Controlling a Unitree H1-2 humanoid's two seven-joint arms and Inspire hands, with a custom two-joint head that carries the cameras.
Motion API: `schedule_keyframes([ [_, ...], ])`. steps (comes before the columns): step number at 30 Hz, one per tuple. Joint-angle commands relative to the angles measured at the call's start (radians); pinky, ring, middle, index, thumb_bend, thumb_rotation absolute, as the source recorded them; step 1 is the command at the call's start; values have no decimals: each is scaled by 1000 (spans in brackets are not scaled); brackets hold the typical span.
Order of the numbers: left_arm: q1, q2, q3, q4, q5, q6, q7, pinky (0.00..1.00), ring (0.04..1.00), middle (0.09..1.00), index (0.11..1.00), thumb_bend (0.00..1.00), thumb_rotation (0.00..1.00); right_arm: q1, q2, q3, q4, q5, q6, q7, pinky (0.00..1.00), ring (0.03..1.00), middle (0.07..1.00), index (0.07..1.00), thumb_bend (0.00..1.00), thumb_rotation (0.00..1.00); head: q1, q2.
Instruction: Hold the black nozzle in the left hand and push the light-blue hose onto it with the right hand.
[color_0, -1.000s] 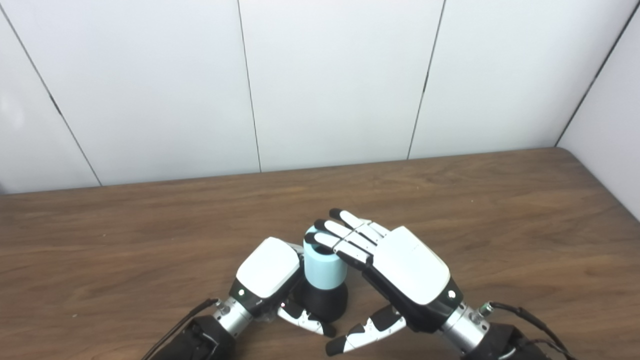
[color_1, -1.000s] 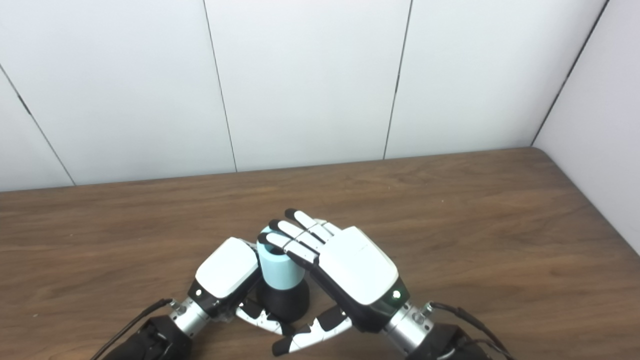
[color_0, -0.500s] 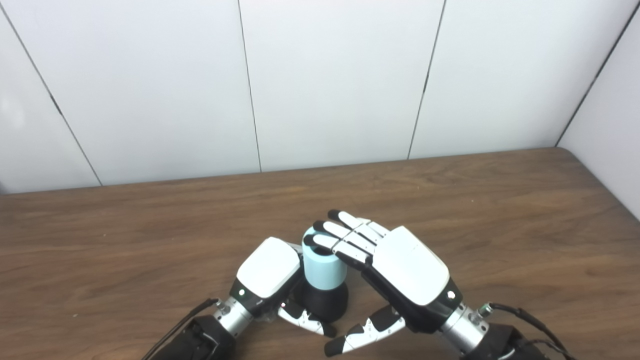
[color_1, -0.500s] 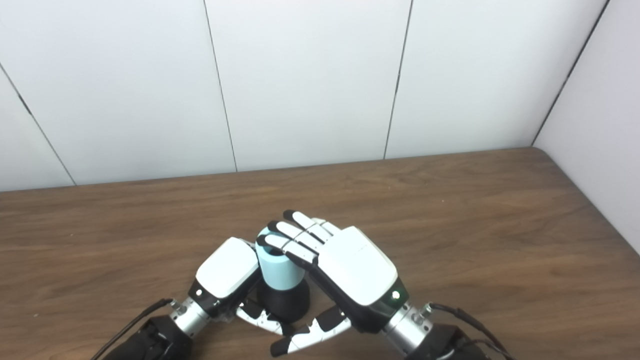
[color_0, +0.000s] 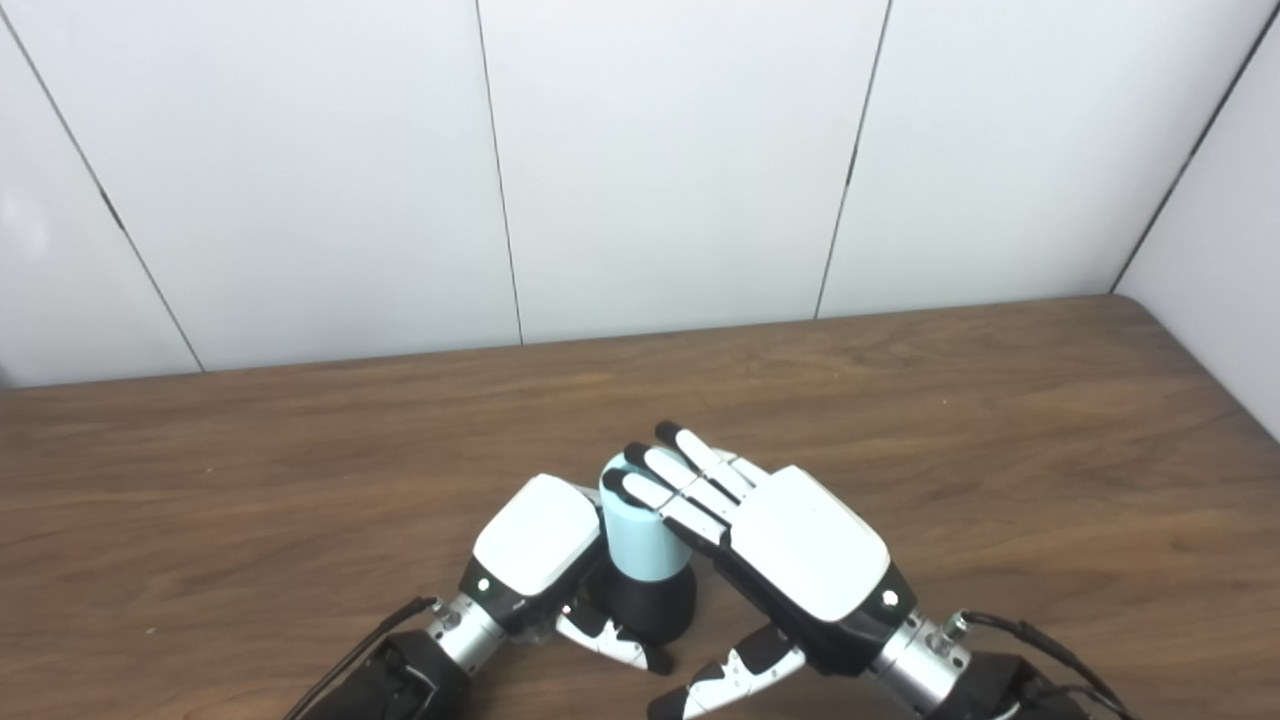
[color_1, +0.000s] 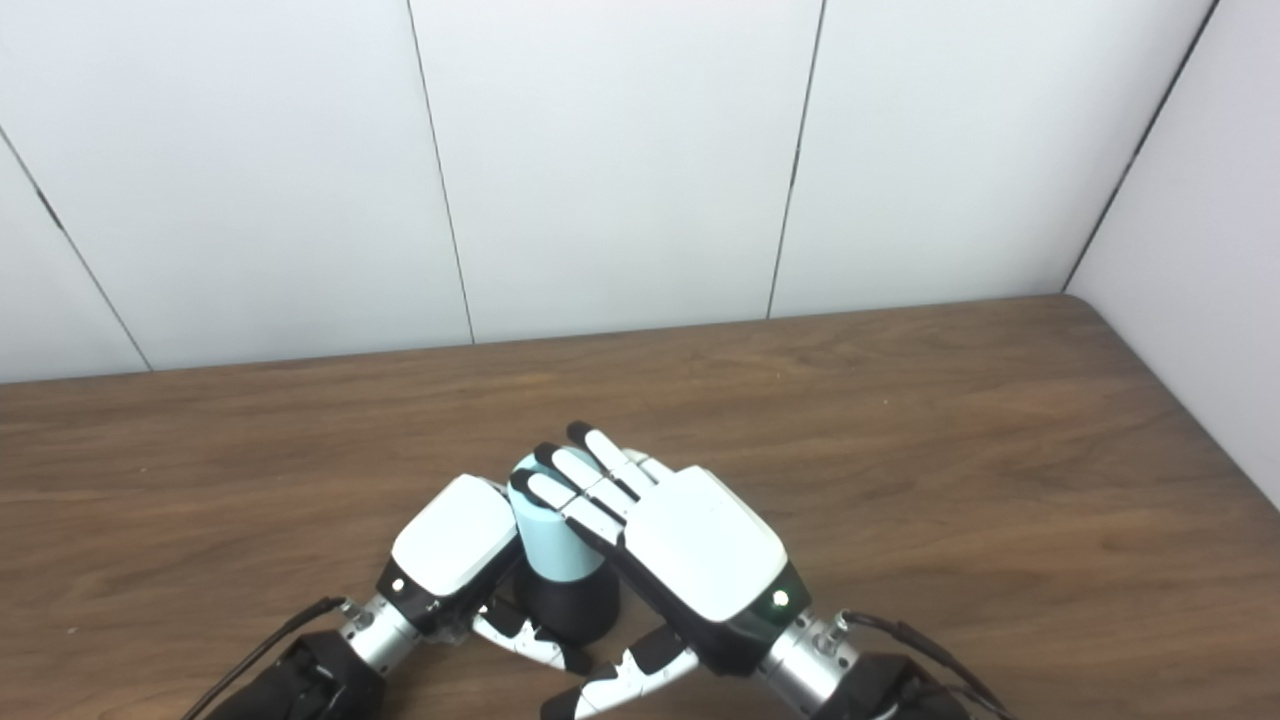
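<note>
A short light-blue hose (color_0: 635, 535) stands upright on the black nozzle (color_0: 648, 608), which rests on the wooden table (color_0: 300, 480) near its front edge. My left hand (color_0: 535, 535) hugs the nozzle from the left. Its thumb lies in front of the black base and its fingers are hidden behind. My right hand (color_0: 800, 555) comes in from the right, with straight fingers (color_0: 665, 480) laid flat across the hose's top rim and the thumb spread out low in front. It grips nothing.
White wall panels (color_0: 660, 160) rise along the table's far edge, and another wall (color_0: 1220, 250) closes the right side. Black cables (color_0: 1030, 635) trail from both wrists. Bare wood lies to the left, right and behind the hands.
My right hand has slid a little left and toward me, fingers still on the hose top. The hose's top leans slightly left. The left hand has not moved.
</note>
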Motion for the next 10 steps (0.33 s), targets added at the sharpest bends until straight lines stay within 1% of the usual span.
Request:
schedule_keyframes([
  [1,99,-16,-46,62,17,4,-22,247,354,441,542,494,0,48,-29,22,50,-42,21,121,886,1000,937,894,810,863,-1,1],
  [5,99,-15,-45,59,15,6,-30,249,355,441,542,494,0,51,-31,24,51,-48,25,128,898,1000,944,902,802,877,-1,2],
  [10,99,-16,-45,62,17,6,-25,246,353,440,542,493,0,58,-30,25,55,-50,21,116,906,1000,942,898,800,855,-2,0],
])
